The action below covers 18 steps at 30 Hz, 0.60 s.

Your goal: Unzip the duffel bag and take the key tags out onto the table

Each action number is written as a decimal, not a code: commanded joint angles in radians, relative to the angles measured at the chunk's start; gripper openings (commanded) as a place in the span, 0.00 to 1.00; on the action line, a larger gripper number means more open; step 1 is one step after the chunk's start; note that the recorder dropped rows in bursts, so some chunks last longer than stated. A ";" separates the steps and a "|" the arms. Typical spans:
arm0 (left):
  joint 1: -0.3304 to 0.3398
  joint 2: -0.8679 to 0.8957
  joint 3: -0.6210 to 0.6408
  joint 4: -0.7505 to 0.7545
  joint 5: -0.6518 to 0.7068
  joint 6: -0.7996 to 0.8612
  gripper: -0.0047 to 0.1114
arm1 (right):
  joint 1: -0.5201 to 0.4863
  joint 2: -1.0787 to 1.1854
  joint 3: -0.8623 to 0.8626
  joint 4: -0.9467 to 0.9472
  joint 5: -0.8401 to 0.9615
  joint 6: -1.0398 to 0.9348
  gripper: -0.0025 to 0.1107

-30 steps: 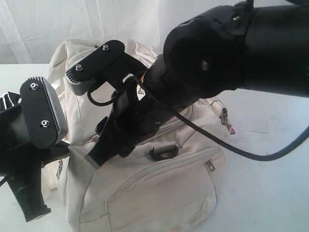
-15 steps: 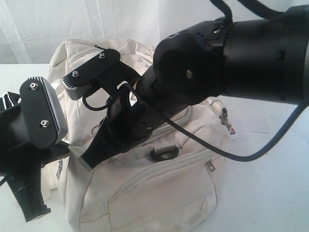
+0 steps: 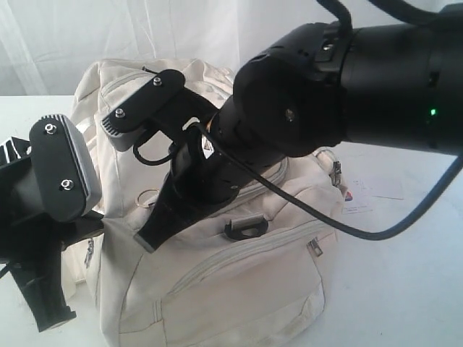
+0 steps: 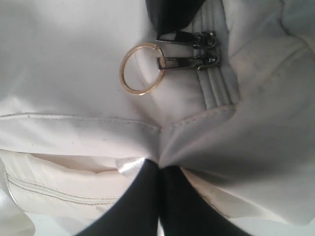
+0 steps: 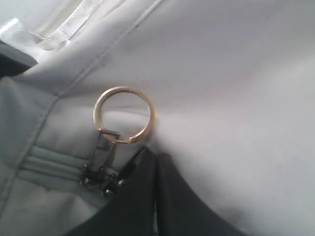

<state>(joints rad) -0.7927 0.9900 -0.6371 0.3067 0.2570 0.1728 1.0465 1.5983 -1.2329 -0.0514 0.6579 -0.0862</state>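
Gripping the bag (image 3: 239,289) on the table (image 3: 405,282) with both grippers.

The left gripper (image 4: 158,169) is squeezed fully together on a fold of cream fabric at the bag's end, near the zip. The right gripper (image 5: 156,160), its fingers pressed tight, nips the tip of one pull (image 5: 129,168). The second pull (image 5: 106,142), just beside it, carries a gold ring (image 5: 124,114) lying flat on the fabric. The bag lies between the two arms.
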 commanded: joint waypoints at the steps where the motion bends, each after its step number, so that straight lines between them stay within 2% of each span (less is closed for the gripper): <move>1: -0.008 -0.024 -0.005 -0.011 -0.055 -0.012 0.04 | -0.002 -0.014 -0.001 -0.051 0.006 0.045 0.02; 6: -0.008 -0.024 -0.005 -0.011 -0.055 -0.012 0.04 | -0.002 -0.014 -0.001 0.020 0.013 0.068 0.04; 8: -0.008 -0.024 -0.005 -0.011 -0.055 -0.012 0.04 | -0.002 -0.014 -0.001 0.051 0.014 0.066 0.13; 11: -0.008 -0.024 -0.005 -0.011 -0.055 -0.012 0.04 | -0.002 -0.014 -0.001 0.051 0.008 0.068 0.33; 12: -0.008 -0.024 -0.005 -0.011 -0.055 -0.012 0.04 | -0.002 -0.014 -0.001 0.051 0.007 0.068 0.35; 18: -0.010 -0.024 -0.005 -0.011 -0.055 -0.012 0.04 | -0.002 -0.017 -0.003 0.057 -0.017 0.068 0.36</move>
<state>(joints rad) -0.7927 0.9900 -0.6371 0.3067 0.2570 0.1728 1.0465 1.5983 -1.2329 0.0000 0.6609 -0.0246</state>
